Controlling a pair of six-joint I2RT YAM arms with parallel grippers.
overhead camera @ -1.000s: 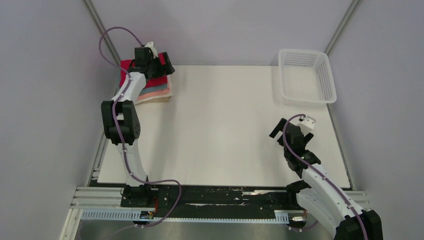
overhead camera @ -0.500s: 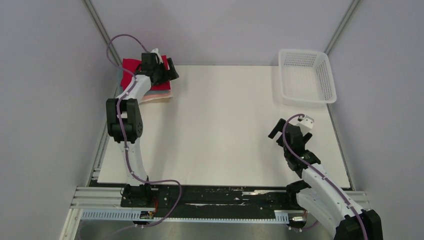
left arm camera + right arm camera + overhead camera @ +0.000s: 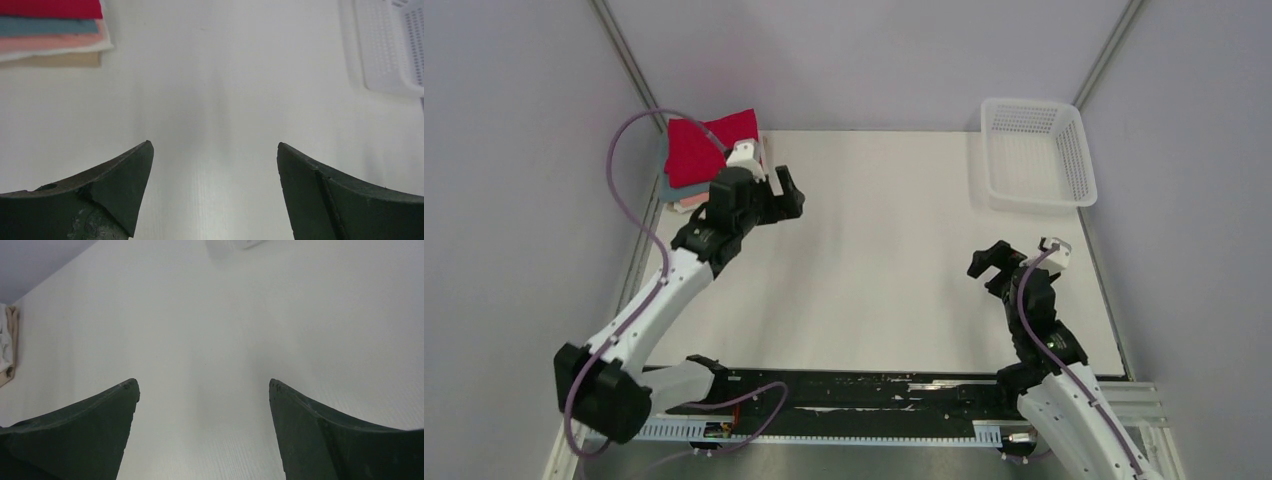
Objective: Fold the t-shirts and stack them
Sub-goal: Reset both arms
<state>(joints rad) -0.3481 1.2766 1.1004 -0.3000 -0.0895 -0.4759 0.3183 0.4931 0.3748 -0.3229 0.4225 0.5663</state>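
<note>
Top camera first: the stack of t-shirts (image 3: pixel 694 172) sat at the far edge of the table (image 3: pixel 884 240), straight across from the basket (image 3: pixel 1072 150), with the red shirt (image 3: pixel 709 145) on top. I couldn't spot any cloth in the basket or loose on the table. The left arm (image 3: pixel 659 295) hung between stack and basket, way closer to the stack. Its jaws were spread wide with nothing in them. The right arm (image 3: pixel 1039 310) was on the near side of the basket, jaws apart too and holding nothing.

Left wrist cam: the two fingers (image 3: pixel 115 185) framed bare table. The stack was up in the left corner, red over teal, pink and cream, with the edges pretty uneven. The basket was upper right.

Right wrist cam: just table between the spread fingers, a sliver of basket at the top and a scrap of cloth edge far left.

My take: the folding looked done, so this step was just parking the arms. I'd lift the left one before swinging it and keep it off the red shirt so the top layer doesn't drag. I'd leave the stack alone.
</note>
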